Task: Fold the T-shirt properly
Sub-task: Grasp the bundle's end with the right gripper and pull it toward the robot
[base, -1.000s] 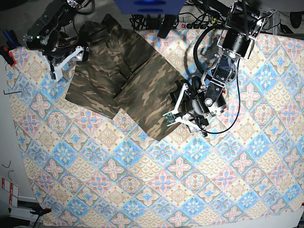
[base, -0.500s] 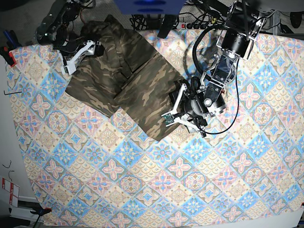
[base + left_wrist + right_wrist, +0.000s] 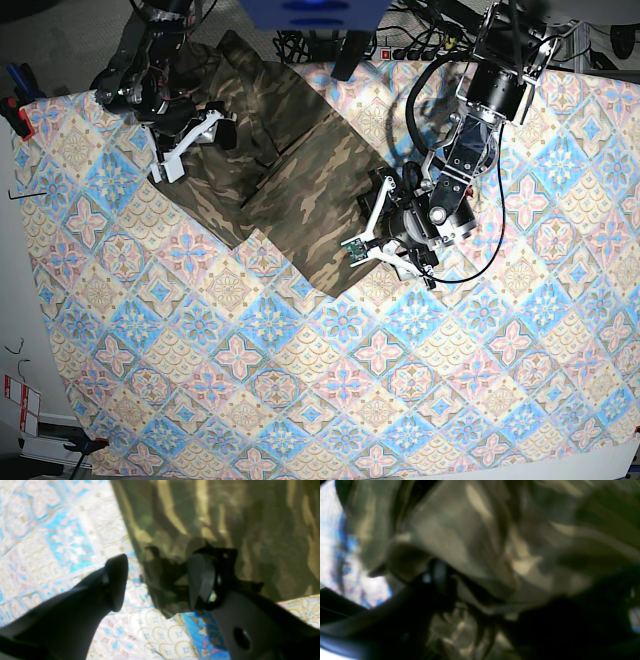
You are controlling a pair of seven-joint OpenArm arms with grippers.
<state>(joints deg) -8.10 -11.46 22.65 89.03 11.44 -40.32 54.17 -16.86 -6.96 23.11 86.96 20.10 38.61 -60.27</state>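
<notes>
Since the earlier frame the right gripper (image 3: pixel 190 135) has moved inward and down over the shirt, fingers closing on bunched cloth. Nearer, the left gripper (image 3: pixel 155 582) straddles the hem, fingers open. Loose bunching could slip free, leaving a crooked fold on the table (image 3: pixel 400 400).

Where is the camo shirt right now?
In the base view, the T-shirt lies on the tablecloth's upper left part, between the right tool and the left tool.
</notes>
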